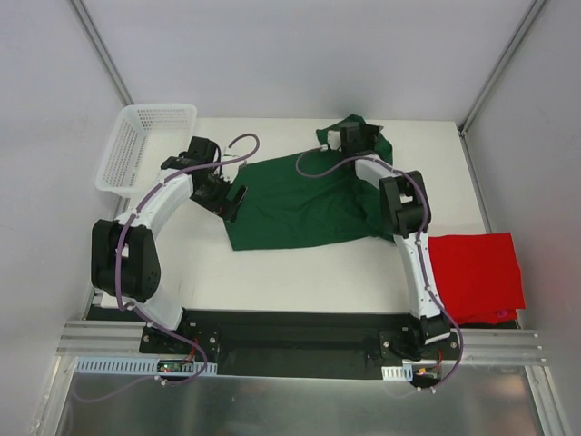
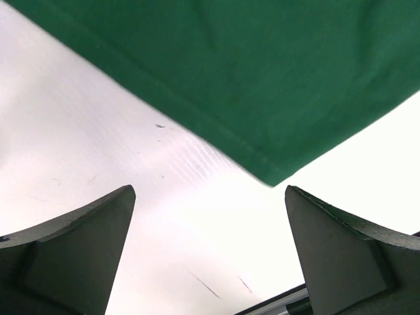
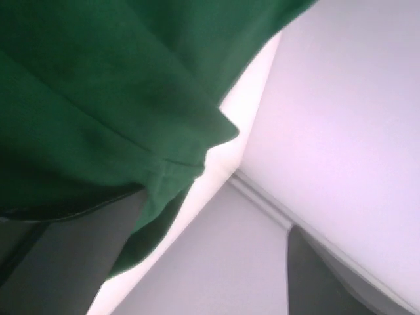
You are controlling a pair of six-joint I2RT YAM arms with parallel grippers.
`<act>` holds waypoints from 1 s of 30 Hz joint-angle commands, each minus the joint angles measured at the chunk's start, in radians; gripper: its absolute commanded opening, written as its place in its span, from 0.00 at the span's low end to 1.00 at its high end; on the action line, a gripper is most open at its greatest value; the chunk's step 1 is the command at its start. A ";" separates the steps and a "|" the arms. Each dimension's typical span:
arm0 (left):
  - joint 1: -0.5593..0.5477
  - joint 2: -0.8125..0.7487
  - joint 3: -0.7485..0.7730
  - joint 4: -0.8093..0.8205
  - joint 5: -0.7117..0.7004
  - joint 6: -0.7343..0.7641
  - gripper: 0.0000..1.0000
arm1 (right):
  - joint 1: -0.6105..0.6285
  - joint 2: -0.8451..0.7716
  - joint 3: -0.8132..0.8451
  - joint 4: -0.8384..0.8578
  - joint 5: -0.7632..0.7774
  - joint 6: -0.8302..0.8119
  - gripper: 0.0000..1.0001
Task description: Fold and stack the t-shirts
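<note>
The dark green t-shirt (image 1: 300, 204) lies spread over the middle of the white table (image 1: 272, 282), fairly flat across its near part and bunched into folds at its far right end; the red t-shirt (image 1: 477, 272) lies well apart from it at the near right of the table, folded into a flat square beside the right arm's base; a white mesh basket (image 1: 136, 150) stands at the far left corner, clear of both shirts. The left gripper (image 1: 232, 202) sits low at the green shirt's left edge, its jaws spread wide; in the left wrist view its two dark fingers (image 2: 85, 249) stand far apart with bare table between them, and a hemmed corner of the green cloth points down toward the gap without touching either finger, so this gripper has hold of nothing. The right gripper (image 1: 349, 136) is at the far bunched end of the green shirt, its jaws also spread wide; in the right wrist view green cloth drapes over one finger (image 3: 65, 262) while the other stands bare against the pale wall, and the jaws are not closed on the cloth.
</note>
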 commanded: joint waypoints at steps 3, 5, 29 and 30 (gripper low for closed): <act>0.005 -0.056 -0.011 -0.005 0.000 -0.004 0.99 | -0.015 0.047 0.041 0.616 0.090 -0.426 0.96; 0.002 -0.051 0.000 -0.006 0.000 -0.001 0.99 | -0.013 -0.060 0.006 0.601 0.115 -0.398 0.96; -0.270 0.660 0.813 -0.057 -0.084 0.078 0.99 | -0.150 -0.696 -0.376 -1.163 -0.992 0.594 0.99; -0.274 0.668 0.827 -0.059 -0.081 0.081 0.99 | -0.152 -0.696 -0.395 -1.148 -1.008 0.590 0.98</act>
